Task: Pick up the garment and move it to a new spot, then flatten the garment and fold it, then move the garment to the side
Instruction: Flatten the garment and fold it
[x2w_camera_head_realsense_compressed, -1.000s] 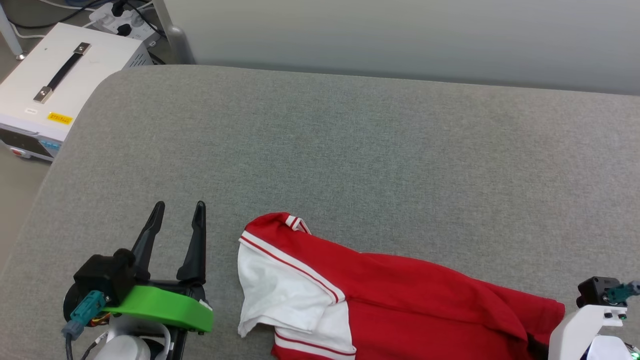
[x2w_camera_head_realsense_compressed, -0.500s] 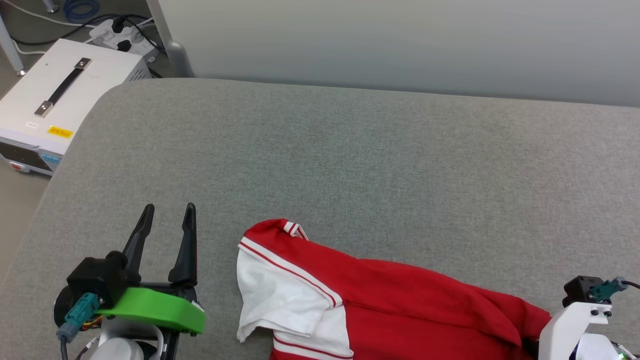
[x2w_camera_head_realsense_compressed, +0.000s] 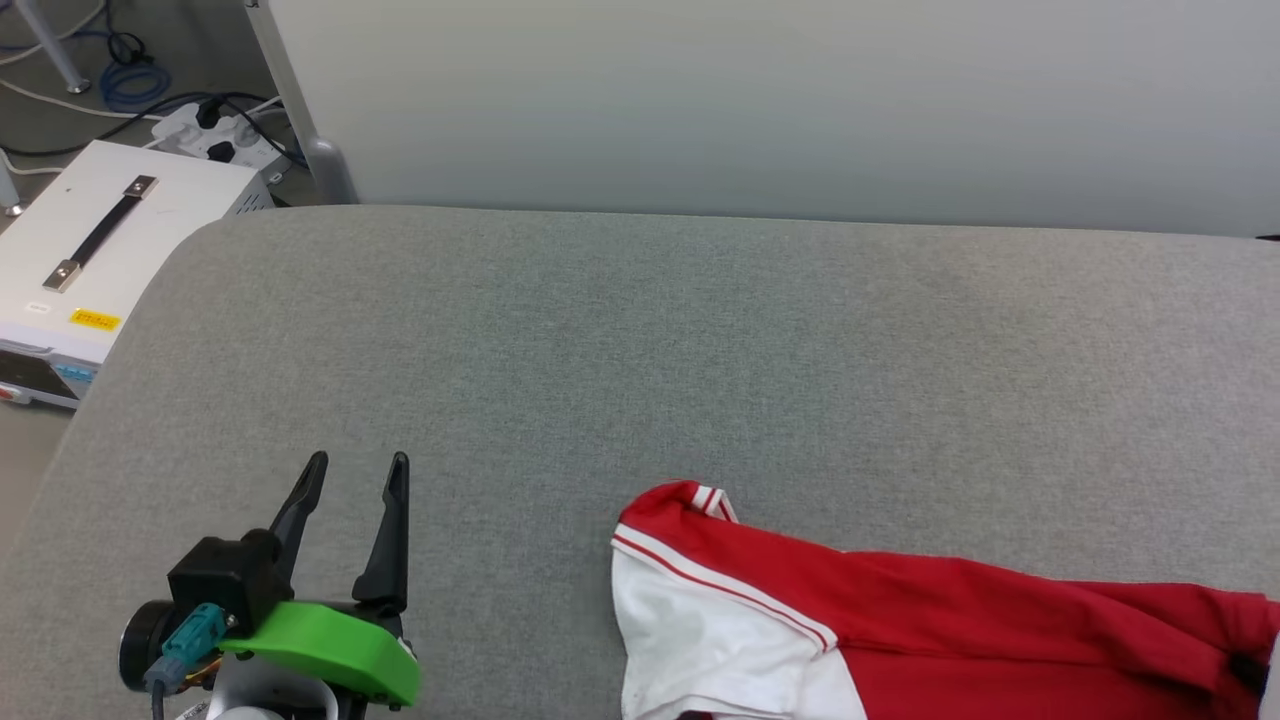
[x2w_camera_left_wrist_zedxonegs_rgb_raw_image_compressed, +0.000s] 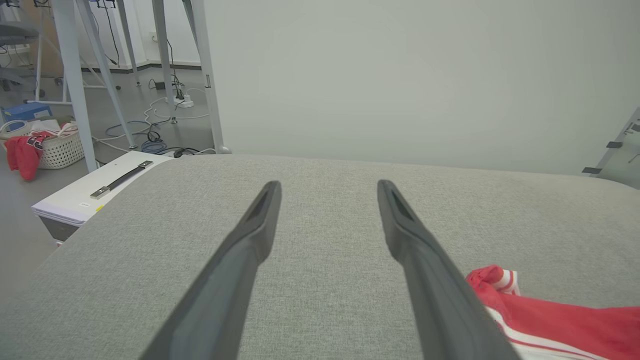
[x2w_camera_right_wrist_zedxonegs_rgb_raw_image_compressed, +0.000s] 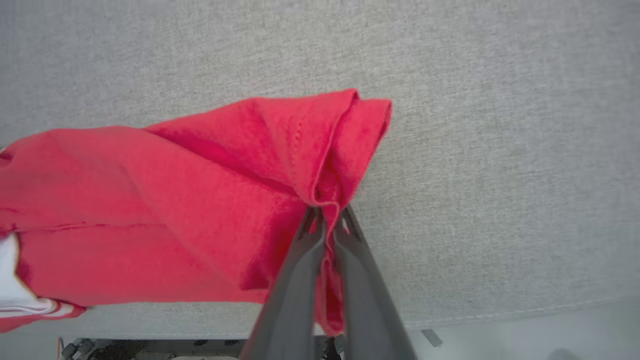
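We note the garment (x2w_camera_head_realsense_compressed: 950, 630) at the near right of the grey padded surface (x2w_camera_head_realsense_compressed: 640, 350), the right gripper (x2w_camera_right_wrist_zedxonegs_rgb_raw_image_compressed: 327, 216) clamped on its bunched red edge, the left gripper (x2w_camera_head_realsense_compressed: 358, 462) apart and empty. We judge it light and limp; a second hold at the free end is advised.

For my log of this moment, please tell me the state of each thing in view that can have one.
garment: laid out in a long strip, only partly folded.
left claw: open, holding nothing.
right claw: shut on the garment's red edge.
white case: handle lying flat.
power strip: plugs inserted.
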